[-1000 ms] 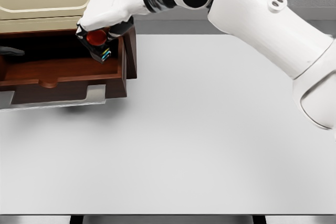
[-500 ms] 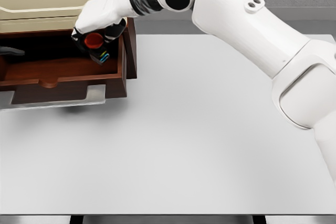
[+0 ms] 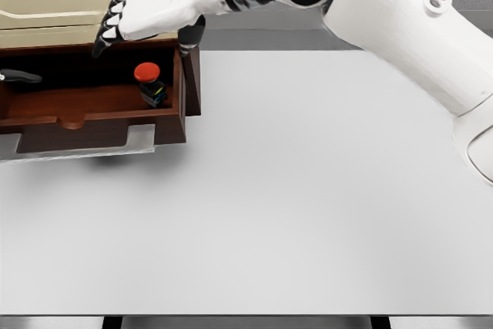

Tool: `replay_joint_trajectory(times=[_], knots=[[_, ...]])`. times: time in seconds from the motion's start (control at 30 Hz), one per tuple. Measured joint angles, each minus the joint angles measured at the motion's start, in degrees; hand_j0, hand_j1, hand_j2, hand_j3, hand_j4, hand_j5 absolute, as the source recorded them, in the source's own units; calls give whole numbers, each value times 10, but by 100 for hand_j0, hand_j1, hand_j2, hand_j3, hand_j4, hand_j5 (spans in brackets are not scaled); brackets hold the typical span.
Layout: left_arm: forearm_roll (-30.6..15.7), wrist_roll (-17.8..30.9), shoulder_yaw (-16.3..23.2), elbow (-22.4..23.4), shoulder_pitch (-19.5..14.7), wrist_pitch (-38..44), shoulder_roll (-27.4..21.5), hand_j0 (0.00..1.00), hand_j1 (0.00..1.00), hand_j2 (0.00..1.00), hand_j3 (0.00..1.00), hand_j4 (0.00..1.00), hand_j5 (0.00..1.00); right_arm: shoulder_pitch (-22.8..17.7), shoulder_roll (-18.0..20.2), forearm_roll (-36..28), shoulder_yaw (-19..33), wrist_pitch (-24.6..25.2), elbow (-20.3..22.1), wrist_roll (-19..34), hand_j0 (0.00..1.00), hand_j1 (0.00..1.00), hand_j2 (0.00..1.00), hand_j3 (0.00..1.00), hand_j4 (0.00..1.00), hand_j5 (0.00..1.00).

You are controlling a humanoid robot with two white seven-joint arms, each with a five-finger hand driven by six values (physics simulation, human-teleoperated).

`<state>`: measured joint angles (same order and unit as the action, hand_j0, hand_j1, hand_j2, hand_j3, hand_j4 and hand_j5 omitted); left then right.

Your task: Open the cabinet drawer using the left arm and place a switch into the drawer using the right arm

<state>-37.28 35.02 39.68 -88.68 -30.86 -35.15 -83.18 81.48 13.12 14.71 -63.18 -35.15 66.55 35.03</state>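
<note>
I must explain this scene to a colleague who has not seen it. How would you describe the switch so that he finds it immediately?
Find the open dark wooden drawer at the table's far left. Near its right wall, below the open right hand, sits the switch, a small black block with a round red button on top.
</note>
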Motion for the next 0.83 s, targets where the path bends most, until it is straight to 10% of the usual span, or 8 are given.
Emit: replay_joint_trajectory(times=[0.4,0.83], knots=[[17,0,0,-56,-15,0,42,100,100,100,100,100,100,-180,274,8,15,-1,33,0,100,100,100,100,100,100],[35,0,0,-62,-24,0,102,100,100,100,100,100,100,-213,311,37,71,0,14,0,100,100,100,100,100,100]])
